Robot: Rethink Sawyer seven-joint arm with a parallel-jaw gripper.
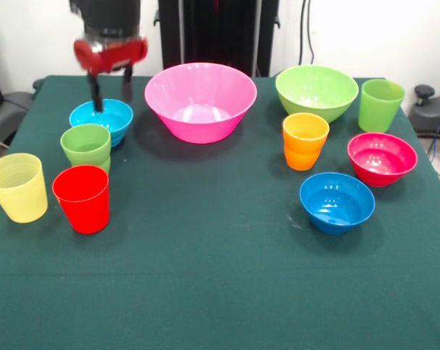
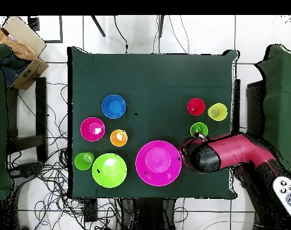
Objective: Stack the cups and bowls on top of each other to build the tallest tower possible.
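My gripper [image 1: 111, 93] hangs open just above the light blue bowl [image 1: 101, 117] at the back left, with nothing between its fingers. In front of that bowl stand the small green cup [image 1: 86, 146], the red cup [image 1: 82, 198] and the pale yellow cup [image 1: 17, 187]. The large pink bowl [image 1: 200, 100] sits at the back centre. To the right are the lime green bowl [image 1: 316, 91], the taller lime cup [image 1: 381, 104], the orange cup [image 1: 305, 141], the magenta bowl [image 1: 381, 157] and the darker blue bowl [image 1: 337, 201]. No tower is in view; every piece stands alone, upright.
A dark green cloth [image 1: 220, 292] covers the table. In the overhead view the red arm [image 2: 232, 153] reaches in from the right and hides the light blue bowl, next to the pink bowl [image 2: 158, 162]. Cables and chairs surround the table.
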